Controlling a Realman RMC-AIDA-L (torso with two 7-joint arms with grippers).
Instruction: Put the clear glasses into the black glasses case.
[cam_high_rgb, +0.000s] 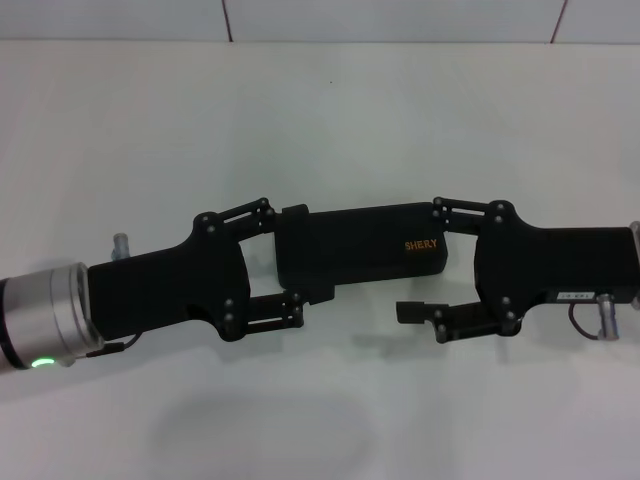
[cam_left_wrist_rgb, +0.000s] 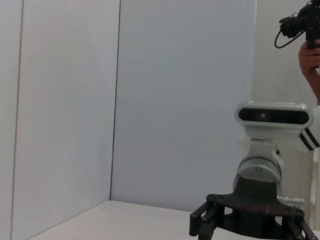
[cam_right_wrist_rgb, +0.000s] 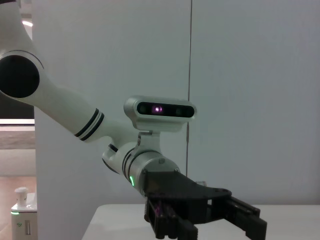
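The black glasses case (cam_high_rgb: 360, 250) is held closed above the white table (cam_high_rgb: 320, 110) in the head view, its orange lettering facing up. My left gripper (cam_high_rgb: 303, 254) straddles the case's left end, one finger against each long side, shut on it. My right gripper (cam_high_rgb: 424, 258) is at the case's right end and stands open: its far finger touches the far right corner, while its near finger (cam_high_rgb: 412, 312) hangs apart from the case's near side. The clear glasses are out of view. Each wrist view shows only the other arm's gripper, not the case.
White wall panels (cam_left_wrist_rgb: 180, 100) stand behind the table. A person holding a camera (cam_left_wrist_rgb: 300, 22) shows at the edge of the left wrist view, beside my right wrist camera (cam_left_wrist_rgb: 272, 116). A small white device (cam_right_wrist_rgb: 22, 212) stands off the table.
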